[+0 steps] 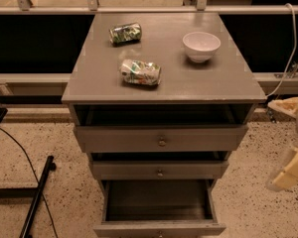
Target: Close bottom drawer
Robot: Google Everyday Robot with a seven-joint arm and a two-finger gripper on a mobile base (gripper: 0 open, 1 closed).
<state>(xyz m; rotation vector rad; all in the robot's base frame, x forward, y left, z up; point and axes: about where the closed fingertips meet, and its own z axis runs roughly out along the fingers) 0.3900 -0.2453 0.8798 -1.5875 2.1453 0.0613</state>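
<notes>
Here's the grey cabinet (89, 90), and the bottom drawer (139, 229) is right at the foot of it, pulled far out towards us. Its dark wooden box gapes wide, and its narrow front panel sits at the very lower edge of the view. It is not closed.

Over on the right edge, there's the gripper (290, 142), pale and yellowish, hanging in the air above the speckled floor (258, 182). It's off to the right of the cabinet and clear of it, touching nothing. It sits at about the height of the middle drawer (129, 170), so the bottom drawer lies lower and well to its left. It is spread wide open, and it holds nothing I can make out.

The middle drawer and the top drawer (119, 139) both stand a little proud of the frame.

Up on the cabinet top there's one crushed can (140, 72) near the centre. A second crushed can (125, 32) lies further back, and a white bowl (201, 46) sits upright at back right.
</notes>
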